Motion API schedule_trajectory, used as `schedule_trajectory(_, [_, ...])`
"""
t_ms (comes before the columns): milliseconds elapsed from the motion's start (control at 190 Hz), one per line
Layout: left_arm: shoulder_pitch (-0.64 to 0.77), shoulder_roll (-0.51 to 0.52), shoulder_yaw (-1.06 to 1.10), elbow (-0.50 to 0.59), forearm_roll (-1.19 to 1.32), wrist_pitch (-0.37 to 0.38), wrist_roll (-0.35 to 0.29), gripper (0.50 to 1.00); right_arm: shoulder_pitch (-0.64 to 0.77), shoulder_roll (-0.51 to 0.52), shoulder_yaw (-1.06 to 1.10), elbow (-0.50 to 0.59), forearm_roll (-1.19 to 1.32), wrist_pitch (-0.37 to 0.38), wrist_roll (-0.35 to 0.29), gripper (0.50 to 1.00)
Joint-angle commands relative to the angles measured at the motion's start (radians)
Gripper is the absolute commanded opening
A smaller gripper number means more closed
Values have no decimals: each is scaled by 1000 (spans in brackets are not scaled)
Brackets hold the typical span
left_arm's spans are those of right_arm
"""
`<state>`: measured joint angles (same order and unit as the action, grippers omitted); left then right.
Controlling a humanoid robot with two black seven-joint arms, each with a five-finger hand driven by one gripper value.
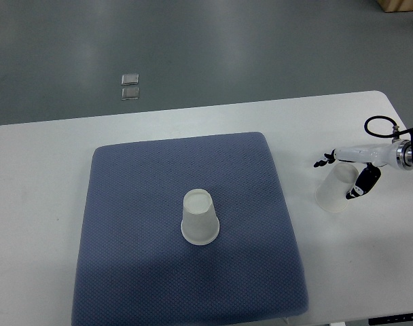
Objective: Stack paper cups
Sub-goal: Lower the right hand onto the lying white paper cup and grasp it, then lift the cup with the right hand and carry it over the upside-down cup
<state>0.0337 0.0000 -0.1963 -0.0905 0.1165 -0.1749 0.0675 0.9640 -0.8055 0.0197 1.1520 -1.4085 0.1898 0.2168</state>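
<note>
Even, bright overhead light w/ no strong glare. Soft shadow is cast across the near part of the blue mat [125,272]. Focus is sharp throughout; slight softness toward edges.

My right hand and wrist, at the right edge of the frame

All I see of myself is the right hand [349,173], coming in from the right edge a little above mid-height: white shells along its back and fingers, black pads on the fingertips [320,163], and one thicker finger in black and white. Behind it sits a silver metal wrist ring [402,155] beside a dark cuff at the very edge. A thin black cable [378,126] loops up above the wrist. Any screws or markings are too small for me to make out.
</note>
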Motion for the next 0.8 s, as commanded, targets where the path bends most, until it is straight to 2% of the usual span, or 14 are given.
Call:
schedule_trajectory(0, [0,0,0,0,0,0,0,1000,-2,-1,0,0,-1,-1,0,813])
schedule_trajectory(389, [0,0,0,0,0,0,0,1000,1,-1,0,2,-24,-1,4,727])
schedule_trajectory(553, [0,0,0,0,0,0,0,1000,15,-3,8,2,-21,2,12,727])
schedule_trajectory(716, [0,0,0,0,0,0,0,1000,94,0,14,23,-12,27,55,727])
schedule_trajectory(795, [0,0,0,0,0,0,0,1000,151,3,16,48,-9,62,82,727])
